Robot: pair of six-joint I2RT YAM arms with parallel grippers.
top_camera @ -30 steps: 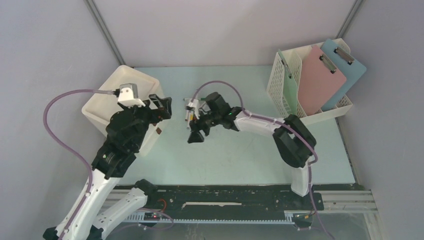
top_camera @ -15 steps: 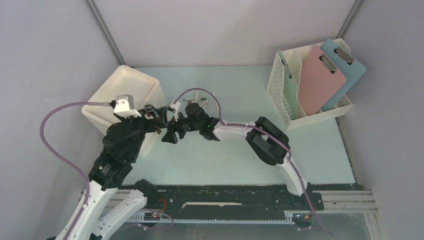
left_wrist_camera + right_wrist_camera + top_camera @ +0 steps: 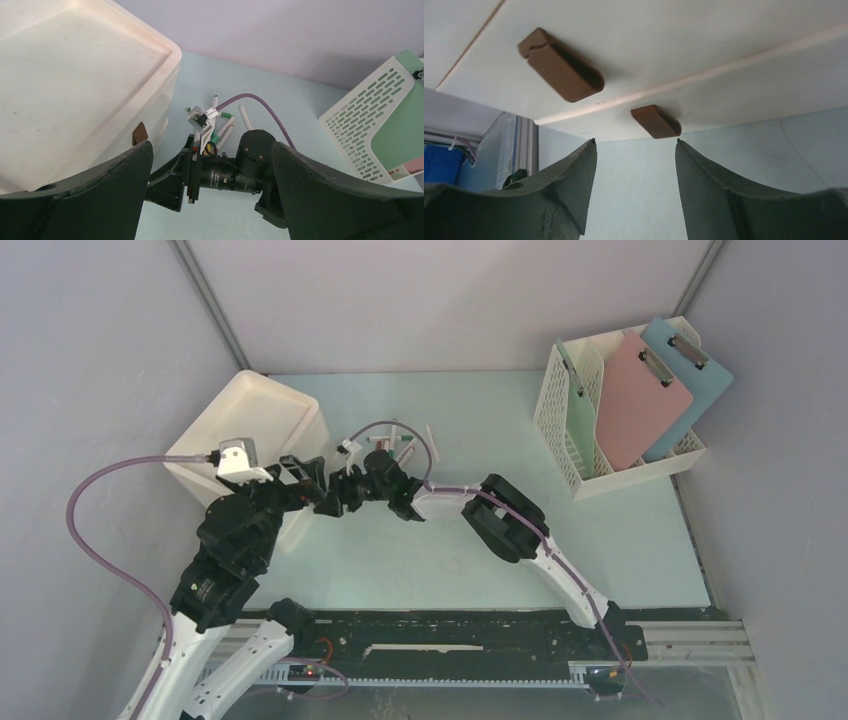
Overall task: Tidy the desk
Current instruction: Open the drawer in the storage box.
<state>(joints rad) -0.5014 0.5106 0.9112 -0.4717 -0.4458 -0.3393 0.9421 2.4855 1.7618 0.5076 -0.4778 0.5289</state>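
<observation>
The desk (image 3: 480, 410) is a pale mint-green top. At its left stands a white drawer box (image 3: 255, 410) with two brown handles (image 3: 561, 65) on its front. My right gripper (image 3: 635, 142) is open and empty, low over the desk, its tips just short of the lower handle (image 3: 655, 121). In the top view the right gripper (image 3: 328, 504) points left at the box front. My left gripper (image 3: 305, 475) hangs open well above it, holding nothing. In the left wrist view the right wrist (image 3: 235, 172) lies beyond the wide-spread left gripper (image 3: 210, 145).
Several white markers (image 3: 405, 435) lie on the desk behind the right wrist. A white perforated file rack (image 3: 570, 420) at the back right holds a pink clipboard (image 3: 640, 400) and a blue clipboard (image 3: 690, 370). Grey panels wall the desk.
The right arm has swung left across the desk to the box front, and its jaws have narrowed a little. The left arm has drawn back and left, still open.
</observation>
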